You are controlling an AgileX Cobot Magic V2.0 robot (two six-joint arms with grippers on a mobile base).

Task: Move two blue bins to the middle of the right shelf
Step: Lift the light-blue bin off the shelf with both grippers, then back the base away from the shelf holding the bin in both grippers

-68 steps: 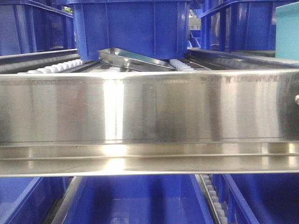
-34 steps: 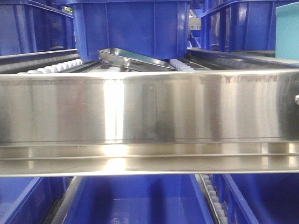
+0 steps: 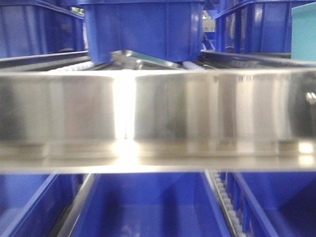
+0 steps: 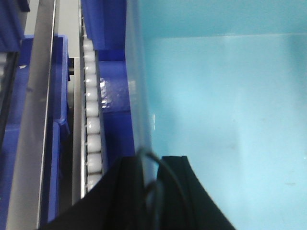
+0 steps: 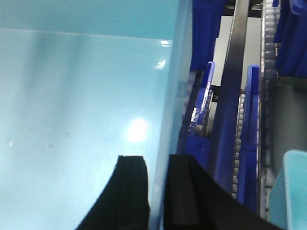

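Shifted, blurred since a second ago: steel shelf rail [image 3: 197, 113].
Left gripper [image 4: 152, 165], right gripper [image 5: 157, 163] clenched on pale blue bin [image 4: 230, 120] walls; roller track [image 4: 92, 134] just beside, tight.

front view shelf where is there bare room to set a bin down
Upper level is crowded: dark blue crates stand side by side, a steel tray tilted before the middle one; only roller strips left and right of it show bare. Below the steel rail, the middle crate's floor looks empty.
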